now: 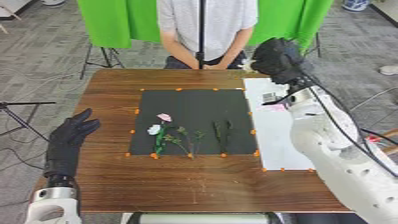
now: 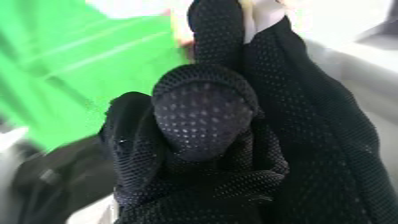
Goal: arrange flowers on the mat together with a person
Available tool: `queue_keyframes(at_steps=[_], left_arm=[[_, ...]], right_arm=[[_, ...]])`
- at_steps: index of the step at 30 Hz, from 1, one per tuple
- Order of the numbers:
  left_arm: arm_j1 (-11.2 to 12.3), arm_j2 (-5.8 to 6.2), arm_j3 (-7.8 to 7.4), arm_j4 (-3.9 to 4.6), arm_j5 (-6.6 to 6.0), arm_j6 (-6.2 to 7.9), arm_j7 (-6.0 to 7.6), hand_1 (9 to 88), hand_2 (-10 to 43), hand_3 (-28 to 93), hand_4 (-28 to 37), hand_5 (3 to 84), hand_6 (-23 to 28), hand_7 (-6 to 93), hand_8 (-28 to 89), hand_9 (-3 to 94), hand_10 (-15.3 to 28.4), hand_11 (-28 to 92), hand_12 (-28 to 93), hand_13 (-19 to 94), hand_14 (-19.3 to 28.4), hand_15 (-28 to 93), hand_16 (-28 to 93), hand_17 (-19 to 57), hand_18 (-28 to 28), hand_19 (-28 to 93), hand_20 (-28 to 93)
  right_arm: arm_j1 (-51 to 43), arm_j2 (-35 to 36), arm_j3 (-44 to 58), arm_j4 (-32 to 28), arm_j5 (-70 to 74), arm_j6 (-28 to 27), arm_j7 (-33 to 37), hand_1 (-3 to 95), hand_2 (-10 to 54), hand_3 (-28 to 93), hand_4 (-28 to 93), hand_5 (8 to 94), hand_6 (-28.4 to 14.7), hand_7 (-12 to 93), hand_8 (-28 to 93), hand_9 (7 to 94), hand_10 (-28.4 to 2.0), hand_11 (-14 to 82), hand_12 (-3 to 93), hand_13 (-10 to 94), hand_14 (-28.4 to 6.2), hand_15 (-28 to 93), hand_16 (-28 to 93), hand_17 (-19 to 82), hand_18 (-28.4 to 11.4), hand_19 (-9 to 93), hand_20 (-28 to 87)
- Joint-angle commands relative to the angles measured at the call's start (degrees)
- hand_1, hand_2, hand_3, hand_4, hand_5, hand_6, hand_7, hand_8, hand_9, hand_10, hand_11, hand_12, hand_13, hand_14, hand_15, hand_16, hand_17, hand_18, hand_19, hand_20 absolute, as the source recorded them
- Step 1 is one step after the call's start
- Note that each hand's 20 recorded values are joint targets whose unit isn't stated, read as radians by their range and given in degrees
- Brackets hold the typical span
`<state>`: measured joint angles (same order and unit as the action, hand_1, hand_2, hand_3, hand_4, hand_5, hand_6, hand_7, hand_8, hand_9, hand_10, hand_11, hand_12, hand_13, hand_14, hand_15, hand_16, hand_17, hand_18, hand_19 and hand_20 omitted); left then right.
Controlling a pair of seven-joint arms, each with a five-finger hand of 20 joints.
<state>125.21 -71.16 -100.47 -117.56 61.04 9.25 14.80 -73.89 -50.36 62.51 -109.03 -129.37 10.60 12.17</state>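
two flowers and some sprigs lie on the mat.

White arms, black cables, black-gloved robot hands

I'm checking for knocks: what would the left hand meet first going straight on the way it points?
Ahead of the left hand, the way looks free over the table, left of the dark mat; beyond the table perhaps the green cloth, though depth is unclear.
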Motion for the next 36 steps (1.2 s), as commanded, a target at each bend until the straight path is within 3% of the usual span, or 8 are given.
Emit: queue_keyframes(at_steps=[1,16,22,25,26,36], left_arm=[[0.7,-0.13,0.16,0.0,0.16,-0.03,-0.68,19.3,8.1,65,-28.3,47.4,3.7,11.3,-6,49.0,15.7,20,13,38,18.1,20,0,7.7,11.8,13,16],[0.4,0.2,0.61,0.24,0.2,-0.6,-0.9,19.1,8.0,65,-28.3,47.4,3.7,11.1,-6,49.0,15.7,20,13,38,18.2,20,0,7.7,11.8,13,16],[-0.8,0.35,1.01,0.97,0.25,-1.05,-1.67,19.1,8.0,65,-28.3,47.4,3.7,11.1,-6,48.9,15.7,20,13,38,18.2,20,0,7.7,11.8,13,16],[-0.9,0.45,1.02,1.0,0.24,-1.04,-1.81,19.2,8.1,65,-28.3,47.4,3.7,11.2,-6,48.9,15.7,20,13,38,18.2,20,0,7.7,11.8,13,16],[1.1,0.33,0.69,-0.08,0.2,-0.96,-0.94,19.2,8.0,65,-28.3,47.4,3.7,11.2,-6,48.9,15.7,20,13,38,18.2,20,0,7.7,11.8,13,16],[-0.2,0.41,0.95,0.54,0.36,-1.26,-1.33,18.9,7.7,65,-28.3,47.3,3.7,11.2,-6,48.9,15.7,20,13,38,18.2,20,0,7.7,11.8,13,16]], right_arm=[[6.7,-2.4,-12.1,0.5,-0.2,-4.9,-5.5,65.9,-9.5,55,-19,84.1,2.1,20,7,93.7,-7.4,12.3,38.1,94,0.2,56,27,64,-11.3,93,38],[12.3,-6.5,-26.6,5.0,-3.5,-6.8,-9.3,65.6,-9.5,55,-21,83.8,3.0,20,5,93.7,-8.2,10.2,37.4,94,0.8,57,27,64,-11.4,93,42],[12.9,-10.1,-27.5,10.5,-6.3,-4.8,-12.1,65.4,-9.5,55,-21,83.7,3.5,21,5,93.6,-8.4,8.2,36.6,94,1.0,58,27,64,-11.5,93,43],[12.4,-10.1,-28.4,11.0,-7.5,-3.5,-11.9,65.3,-9.5,55,-21,83.6,3.7,21,5,93.6,-8.4,7.4,36.2,94,1.1,59,27,64,-11.4,93,44],[12.0,-8.8,-29.8,9.3,-7.8,-2.9,-10.5,65.2,-9.5,55,-21,83.6,3.7,21,5,93.6,-8.4,7.2,36.1,94,1.1,59,27,64,-11.4,93,44],[11.7,-10.2,-30.9,12.2,-10.4,-1.8,-10.8,64.0,-9.5,56,-21,82.5,4.5,22,4,93.2,-7.9,4.9,34.1,94,1.1,60,26,64,-11.7,93,46]])
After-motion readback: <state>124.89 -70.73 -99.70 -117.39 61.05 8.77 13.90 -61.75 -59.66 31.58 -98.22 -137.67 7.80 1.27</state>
